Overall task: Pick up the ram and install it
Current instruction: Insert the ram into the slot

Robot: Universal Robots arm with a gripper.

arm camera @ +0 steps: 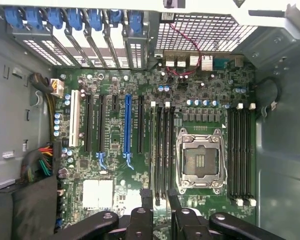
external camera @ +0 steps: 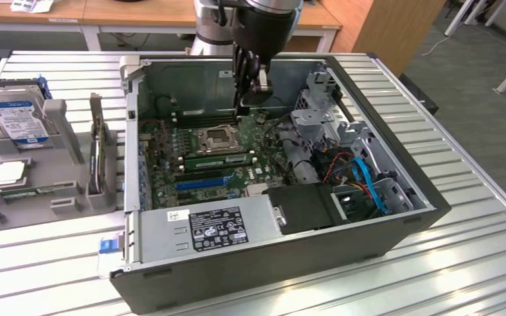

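Note:
The ram point(external camera: 26, 191), a thin green stick, lies flat in the second slot from the front of the grey tray point(external camera: 60, 204) at the exterior view's left, outside the case. What looks like another green stick point(external camera: 221, 160) stands in a motherboard slot beside the empty CPU socket point(external camera: 215, 139). My gripper point(external camera: 255, 99) hangs inside the open computer case point(external camera: 394, 164), above the motherboard and far from the tray. In the wrist view the gripper point(arm camera: 159, 197) is open, its black fingers point(arm camera: 146, 200) apart over the memory slots point(arm camera: 162, 150) with nothing between them. The CPU socket point(arm camera: 200, 160) lies just beside them.
The tray also holds a silver hard drive with a blue label point(external camera: 16, 118), a square CPU chip point(external camera: 7, 172) and an upright thin plate point(external camera: 97, 148). Inside the case are a power supply point(external camera: 213, 227), blue and red cables point(external camera: 363, 178) and a drive cage point(external camera: 319, 115). The slatted metal table point(external camera: 464, 263) surrounds the case.

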